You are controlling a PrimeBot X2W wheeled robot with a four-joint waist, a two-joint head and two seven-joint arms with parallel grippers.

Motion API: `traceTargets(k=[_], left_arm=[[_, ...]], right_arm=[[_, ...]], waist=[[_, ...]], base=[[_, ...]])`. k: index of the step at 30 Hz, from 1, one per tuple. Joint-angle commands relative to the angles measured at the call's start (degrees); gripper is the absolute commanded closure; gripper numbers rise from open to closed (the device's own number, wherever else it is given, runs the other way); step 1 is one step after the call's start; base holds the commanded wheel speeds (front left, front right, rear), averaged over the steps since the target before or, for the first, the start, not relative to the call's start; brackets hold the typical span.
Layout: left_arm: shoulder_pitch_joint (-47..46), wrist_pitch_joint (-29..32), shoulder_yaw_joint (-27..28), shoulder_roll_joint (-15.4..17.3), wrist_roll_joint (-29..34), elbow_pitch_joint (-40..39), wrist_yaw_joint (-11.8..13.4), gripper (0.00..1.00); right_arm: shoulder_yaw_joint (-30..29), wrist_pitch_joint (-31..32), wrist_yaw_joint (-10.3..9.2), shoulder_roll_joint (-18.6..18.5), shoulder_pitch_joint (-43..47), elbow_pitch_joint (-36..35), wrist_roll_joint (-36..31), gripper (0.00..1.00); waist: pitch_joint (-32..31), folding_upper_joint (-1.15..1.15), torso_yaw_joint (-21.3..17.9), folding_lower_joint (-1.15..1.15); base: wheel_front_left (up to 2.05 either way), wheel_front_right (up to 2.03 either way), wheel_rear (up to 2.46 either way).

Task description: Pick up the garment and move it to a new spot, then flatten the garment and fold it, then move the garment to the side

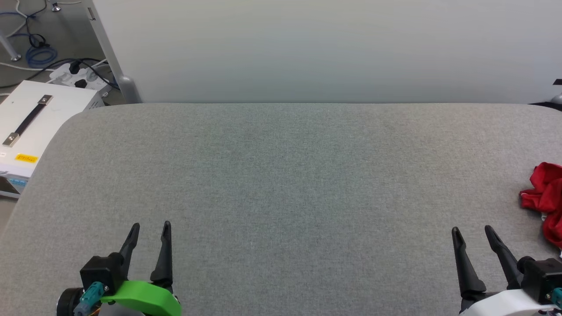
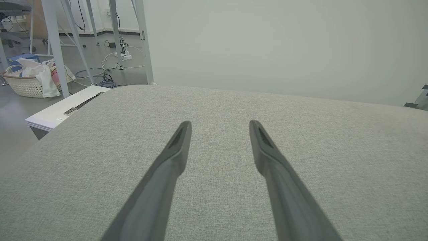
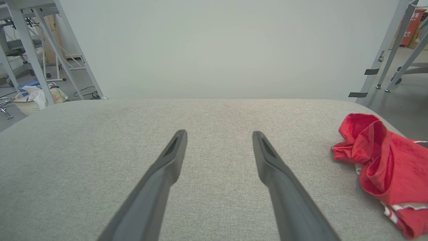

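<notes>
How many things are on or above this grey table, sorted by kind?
Garment: 1, the crumpled red garment lying at the far right of the table
Tool: 2, the left tool and the right tool, both open and empty
Total: 3

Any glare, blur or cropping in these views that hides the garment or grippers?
Head view: even soft light, no glare; the garment is cropped by the right edge. Right wrist view: garment sharp, also cropped at right; right gripper softens toward the bottom edge. Left wrist view: left gripper likewise, no glare.
</notes>
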Motion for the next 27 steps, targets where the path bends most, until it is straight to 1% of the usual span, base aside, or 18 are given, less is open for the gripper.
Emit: traceTargets(k=[1,27], left_arm=[[0.0,0.0,0.0,0.0,0.0,0.0,0.0,1.00],[-0.4,2.8,1.7,-2.4,4.3,-1.7,-0.3,1.00]], right_arm=[[0.0,0.0,0.00,0.0,0.0,0.0,0.0,1.00],[0.5,0.0,-0.01,0.0,-2.4,2.4,-1.7,1.00]], waist=[[0.0,0.00,0.0,0.00],[0.1,0.00,-0.3,0.00]], base=[[0.00,0.00,0.00],[0.00,0.00,0.00]])
